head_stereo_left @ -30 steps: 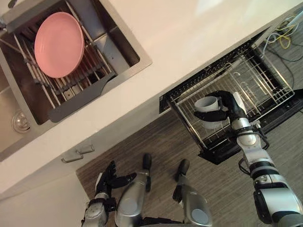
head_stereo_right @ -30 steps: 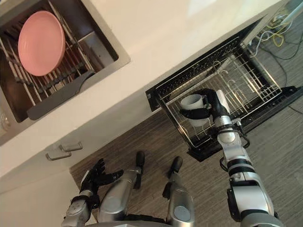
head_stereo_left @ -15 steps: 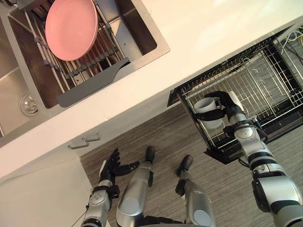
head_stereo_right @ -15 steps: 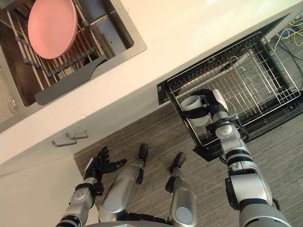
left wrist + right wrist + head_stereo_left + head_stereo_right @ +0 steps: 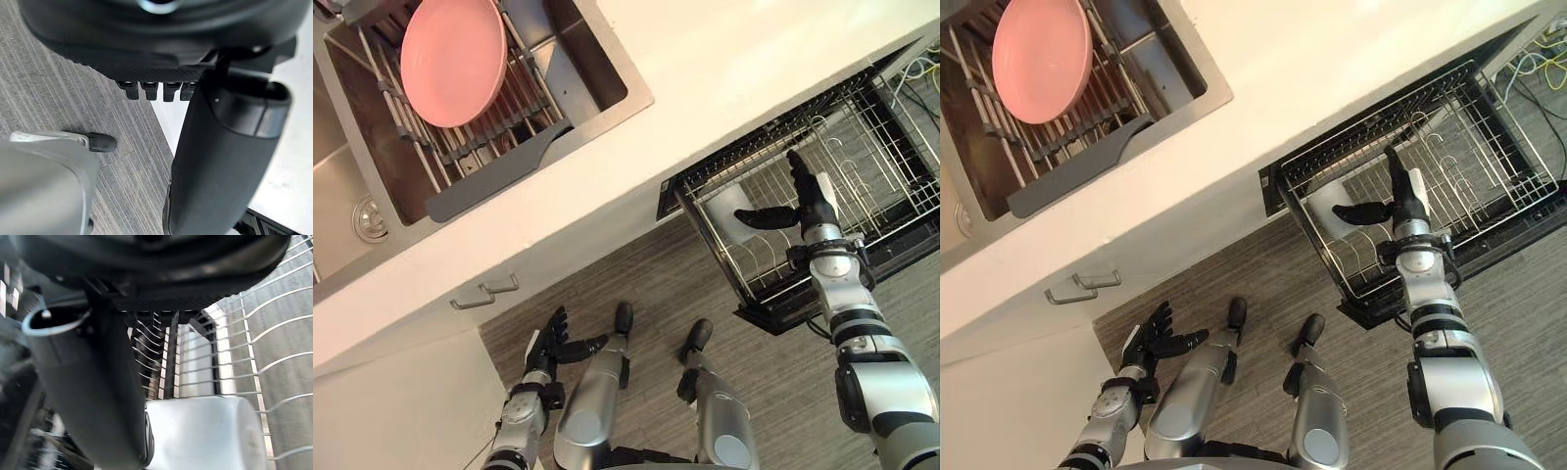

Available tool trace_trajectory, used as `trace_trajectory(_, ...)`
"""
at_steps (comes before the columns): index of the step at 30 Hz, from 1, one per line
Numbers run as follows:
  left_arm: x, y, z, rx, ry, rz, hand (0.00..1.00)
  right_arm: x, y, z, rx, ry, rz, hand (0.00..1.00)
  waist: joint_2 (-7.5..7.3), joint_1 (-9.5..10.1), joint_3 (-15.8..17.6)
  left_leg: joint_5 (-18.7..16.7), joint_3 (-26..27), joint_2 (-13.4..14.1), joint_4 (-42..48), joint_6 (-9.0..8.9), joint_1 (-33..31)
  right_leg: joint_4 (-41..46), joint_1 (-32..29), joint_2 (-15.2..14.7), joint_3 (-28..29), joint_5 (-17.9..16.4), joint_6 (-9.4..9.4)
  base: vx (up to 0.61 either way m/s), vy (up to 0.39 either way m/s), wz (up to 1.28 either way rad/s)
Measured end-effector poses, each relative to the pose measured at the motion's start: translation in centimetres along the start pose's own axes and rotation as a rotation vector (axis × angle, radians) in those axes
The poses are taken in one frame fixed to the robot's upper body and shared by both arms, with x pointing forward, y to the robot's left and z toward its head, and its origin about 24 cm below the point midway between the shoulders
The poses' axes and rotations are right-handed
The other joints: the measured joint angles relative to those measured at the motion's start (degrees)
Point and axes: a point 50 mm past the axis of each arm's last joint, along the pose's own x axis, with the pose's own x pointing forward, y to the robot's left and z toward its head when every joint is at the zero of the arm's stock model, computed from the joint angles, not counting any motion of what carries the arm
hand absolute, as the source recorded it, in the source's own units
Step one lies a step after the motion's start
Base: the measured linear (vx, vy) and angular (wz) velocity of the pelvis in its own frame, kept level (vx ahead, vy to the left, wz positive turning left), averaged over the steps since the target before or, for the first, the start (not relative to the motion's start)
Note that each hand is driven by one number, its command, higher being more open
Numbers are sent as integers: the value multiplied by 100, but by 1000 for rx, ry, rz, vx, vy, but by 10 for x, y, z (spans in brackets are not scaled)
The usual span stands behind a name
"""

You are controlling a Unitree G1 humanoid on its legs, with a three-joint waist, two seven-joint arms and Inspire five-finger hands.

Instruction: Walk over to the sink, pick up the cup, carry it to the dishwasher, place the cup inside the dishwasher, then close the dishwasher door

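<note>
Both eye views look steeply down from the head, set a little apart. They share the sink (image 5: 592, 59), counter (image 5: 754, 69), rack (image 5: 901, 166) and floor (image 5: 607, 284), seen from some way off. The left wrist view looks along the left hand (image 5: 146, 44), very close, toward the floor. The right wrist view looks along the right hand (image 5: 146, 264), very close, onto the rack wires and cup (image 5: 205, 431).

I am counting one white cup (image 5: 734, 215), one wire dishwasher rack (image 5: 881, 137), one pink plate (image 5: 452, 61), one sink (image 5: 607, 78) with one drain (image 5: 369, 217), one counter (image 5: 734, 59) and two cabinet handles (image 5: 499, 284). I am also counting two hands: my left hand (image 5: 551, 343) and my right hand (image 5: 803, 201).
</note>
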Motion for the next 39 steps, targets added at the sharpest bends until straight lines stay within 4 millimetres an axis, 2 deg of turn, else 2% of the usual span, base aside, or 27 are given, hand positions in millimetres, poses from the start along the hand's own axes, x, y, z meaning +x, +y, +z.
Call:
trace_trajectory(2,0,-1,-1,-2,3,-1,100,-10,6,-1,44,-29,5,100,-8,-57,-25,2,20,3,-70,-3,148,-52,132,13,15,5,7,23,0,-9)
trace_trajectory(6,-3,2,-7,-2,30,10,100,-42,31,-10,123,-54,44,100,-113,-156,-344,12,89,20,-229,-18,369,-187,301,50,68,19,29,43,-5,-9)
trace_trajectory(7,-7,3,-14,-2,54,16,100,-60,45,-18,165,-30,62,100,-191,-216,-537,10,110,29,-325,-20,531,-287,450,76,76,25,39,54,-12,-7)
trace_trajectory(8,-10,4,-17,-3,66,19,100,-68,49,-22,181,-19,67,100,-225,-221,-647,8,126,35,-362,-24,577,-318,486,85,86,25,39,100,-14,-11)
trace_trajectory(9,-16,7,-26,-1,93,28,100,-87,60,-31,217,16,77,100,-306,-261,-856,-2,147,43,-463,-39,766,-428,673,103,97,30,47,94,-12,-10)
trace_trajectory(12,-31,12,-48,28,176,42,100,-119,73,-43,281,68,99,100,-419,-340,-1336,-10,222,58,-678,-51,1064,-557,894,137,156,9,77,81,-8,-13)
trace_trajectory(15,-49,15,-69,5,255,70,100,-146,81,-45,364,71,105,100,-428,-417,-1721,-30,340,75,-886,-81,1395,-632,1100,160,257,-25,125,67,2,-23)
trace_trajectory(18,-55,18,-76,0,281,86,100,-162,86,-45,425,70,108,100,-427,-459,-1948,-45,397,101,-1035,-103,1668,-649,1296,192,303,-68,133,36,-2,-11)
trace_trajectory(23,-62,21,-83,-20,305,114,100,-175,90,-31,496,8,68,100,-414,-547,-2083,-72,456,120,-1035,-129,1963,-660,1579,206,360,-112,137,14,3,-7)
trace_trajectory(32,-77,30,-94,-41,337,163,100,-177,84,0,458,-196,110,100,-310,-606,-2183,-212,585,189,-947,-180,2305,-654,1888,273,490,-149,111,-20,-7,-9)
trace_trajectory(35,-87,36,-101,-44,364,181,100,-179,86,5,456,-220,152,100,-281,-597,-2164,-466,562,234,-500,-184,2266,-553,2031,275,456,-264,117,-4,-4,3)
trace_trajectory(38,-98,39,-110,-61,405,200,100,-179,86,7,449,-233,169,100,-203,-576,-2142,-922,408,311,292,-187,1952,-254,2067,258,258,-455,95,-17,3,27)
trace_trajectory(39,-103,40,-115,-81,425,204,100,-178,85,9,435,-241,173,100,-188,-533,-2138,-1032,480,360,434,-118,1859,-228,2074,246,172,-470,94,-15,22,39)
